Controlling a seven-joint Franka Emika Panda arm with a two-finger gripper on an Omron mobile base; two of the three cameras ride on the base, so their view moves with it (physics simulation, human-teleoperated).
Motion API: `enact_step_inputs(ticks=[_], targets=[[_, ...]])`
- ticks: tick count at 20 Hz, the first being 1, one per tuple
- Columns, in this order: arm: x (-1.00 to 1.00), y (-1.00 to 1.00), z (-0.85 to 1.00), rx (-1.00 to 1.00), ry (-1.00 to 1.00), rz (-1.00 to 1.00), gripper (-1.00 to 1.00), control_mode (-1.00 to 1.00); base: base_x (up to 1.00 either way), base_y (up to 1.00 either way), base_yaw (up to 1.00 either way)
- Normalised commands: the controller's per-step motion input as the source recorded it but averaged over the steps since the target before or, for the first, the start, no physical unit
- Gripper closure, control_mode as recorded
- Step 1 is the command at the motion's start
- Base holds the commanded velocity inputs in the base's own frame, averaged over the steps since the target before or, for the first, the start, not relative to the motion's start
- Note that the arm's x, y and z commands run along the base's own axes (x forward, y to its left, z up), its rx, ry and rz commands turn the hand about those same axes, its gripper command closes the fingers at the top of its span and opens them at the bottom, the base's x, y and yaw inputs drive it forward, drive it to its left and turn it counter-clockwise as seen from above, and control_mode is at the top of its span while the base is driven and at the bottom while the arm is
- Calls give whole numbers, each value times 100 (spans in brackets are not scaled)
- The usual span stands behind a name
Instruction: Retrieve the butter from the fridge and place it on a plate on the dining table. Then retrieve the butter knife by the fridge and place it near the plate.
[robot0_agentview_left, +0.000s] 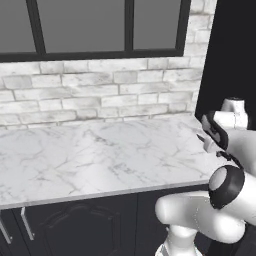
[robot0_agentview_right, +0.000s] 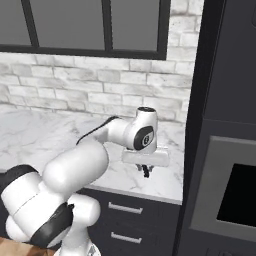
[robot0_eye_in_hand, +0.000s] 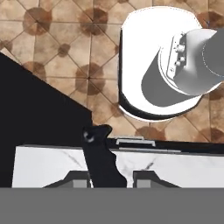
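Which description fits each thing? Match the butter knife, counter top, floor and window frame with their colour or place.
Things:
1. butter knife
2. counter top
3. floor
4. window frame

Descriptions:
A. brown patterned tiles
B. black, between the tips of the pincer
C. white marble with grey veins
D. dark bars above the brick wall

Pairs: 1-B, 2-C, 3-A, 4-D
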Motion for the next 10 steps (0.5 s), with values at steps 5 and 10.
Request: enact_step_inputs(ticks=[5,10], targets=[[-52,59,100,-2,-2,-2,100,-100,0,0,0],[-48,59,100,-1,0,-6,100,-100,0,0,0]])
